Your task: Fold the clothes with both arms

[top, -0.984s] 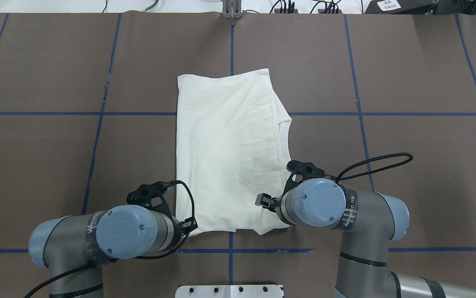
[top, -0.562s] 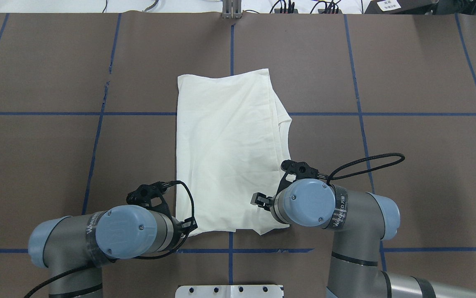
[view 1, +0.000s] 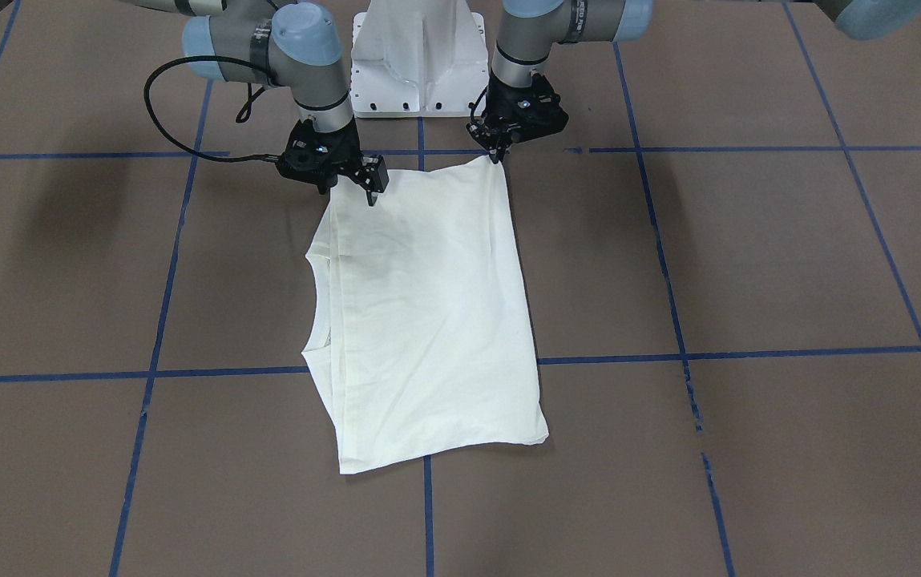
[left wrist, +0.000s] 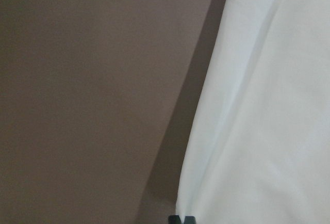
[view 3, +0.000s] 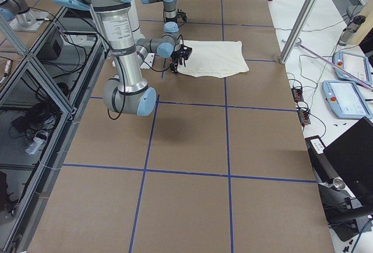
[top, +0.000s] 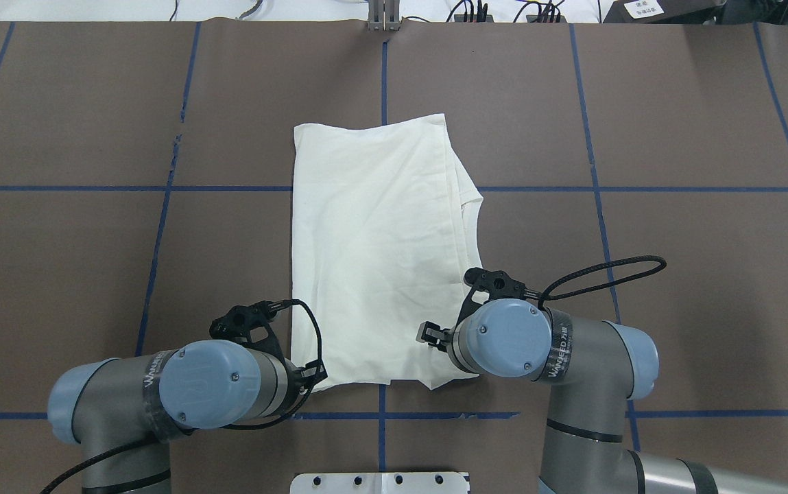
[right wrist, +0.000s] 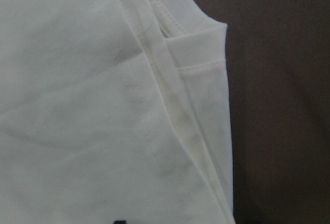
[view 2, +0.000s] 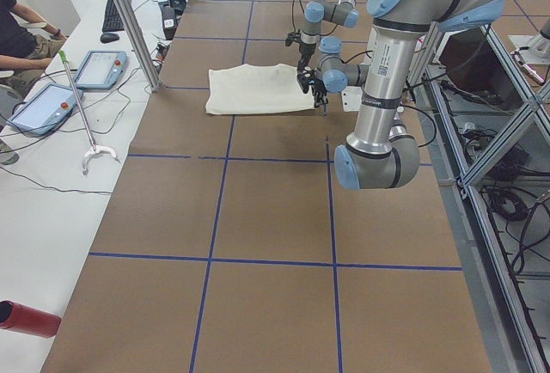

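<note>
The cream-white shirt (view 1: 428, 320) lies folded on the brown table, plain side up, and also shows in the overhead view (top: 380, 247). My left gripper (view 1: 498, 152) is shut, pinching the shirt's near corner; the left wrist view shows its fingertips (left wrist: 181, 219) together at the fabric (left wrist: 268, 131) edge. My right gripper (view 1: 348, 191) is open, low over the shirt's other near corner by the neckline. One finger (top: 426, 334) sticks out from under the wrist. The right wrist view shows the collar seam (right wrist: 170, 95). The cat print is hidden.
The white pedestal base (view 1: 420, 56) stands at the table's near edge between the arms. Blue tape lines (top: 383, 75) cross the brown table cover. Tablets (view 2: 99, 68) and cables lie on the operators' white bench beyond a metal post (view 2: 129, 21).
My right arm has moved a little left and down, further over the shirt's near corner. The left arm and the shirt have not moved.
</note>
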Motion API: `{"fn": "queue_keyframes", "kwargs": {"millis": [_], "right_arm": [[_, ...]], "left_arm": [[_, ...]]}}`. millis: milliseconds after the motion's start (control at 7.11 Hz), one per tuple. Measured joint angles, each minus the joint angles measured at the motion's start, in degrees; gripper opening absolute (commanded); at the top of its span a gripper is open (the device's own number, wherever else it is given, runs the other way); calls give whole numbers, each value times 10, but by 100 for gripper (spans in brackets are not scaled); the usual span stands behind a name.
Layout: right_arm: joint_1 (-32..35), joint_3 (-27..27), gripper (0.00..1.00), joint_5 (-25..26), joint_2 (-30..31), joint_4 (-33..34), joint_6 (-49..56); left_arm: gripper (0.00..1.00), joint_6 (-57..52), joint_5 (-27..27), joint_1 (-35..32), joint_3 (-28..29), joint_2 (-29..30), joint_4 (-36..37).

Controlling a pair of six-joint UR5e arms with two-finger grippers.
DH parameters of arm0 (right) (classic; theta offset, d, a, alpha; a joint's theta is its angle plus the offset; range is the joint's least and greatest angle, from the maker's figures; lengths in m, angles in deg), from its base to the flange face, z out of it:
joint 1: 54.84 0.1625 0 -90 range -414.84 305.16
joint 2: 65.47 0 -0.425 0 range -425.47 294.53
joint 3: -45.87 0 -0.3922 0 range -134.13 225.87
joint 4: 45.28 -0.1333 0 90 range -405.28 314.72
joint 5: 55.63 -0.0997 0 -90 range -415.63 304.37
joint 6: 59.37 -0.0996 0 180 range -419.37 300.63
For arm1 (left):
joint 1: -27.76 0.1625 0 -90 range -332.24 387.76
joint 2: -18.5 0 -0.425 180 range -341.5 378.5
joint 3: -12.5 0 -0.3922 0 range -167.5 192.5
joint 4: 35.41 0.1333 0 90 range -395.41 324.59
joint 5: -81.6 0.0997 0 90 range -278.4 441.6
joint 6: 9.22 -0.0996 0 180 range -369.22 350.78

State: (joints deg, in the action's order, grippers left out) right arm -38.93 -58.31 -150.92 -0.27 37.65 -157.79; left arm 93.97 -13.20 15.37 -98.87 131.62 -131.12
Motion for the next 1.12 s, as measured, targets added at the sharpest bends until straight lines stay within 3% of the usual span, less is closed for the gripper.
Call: {"fn": "queue_keyframes", "kwargs": {"millis": [281, 422, 1125], "right_arm": [[0, -2, 8, -1, 0, 0, 1], [1, -4, 0, -2, 0, 0, 2], [6, -11, 0, -7, -3, 0, 5]], "left_arm": [[0, 0, 0, 0, 1, 2, 0], [0, 0, 0, 0, 1, 2, 1], [0, 0, 0, 0, -2, 3, 1]]}}
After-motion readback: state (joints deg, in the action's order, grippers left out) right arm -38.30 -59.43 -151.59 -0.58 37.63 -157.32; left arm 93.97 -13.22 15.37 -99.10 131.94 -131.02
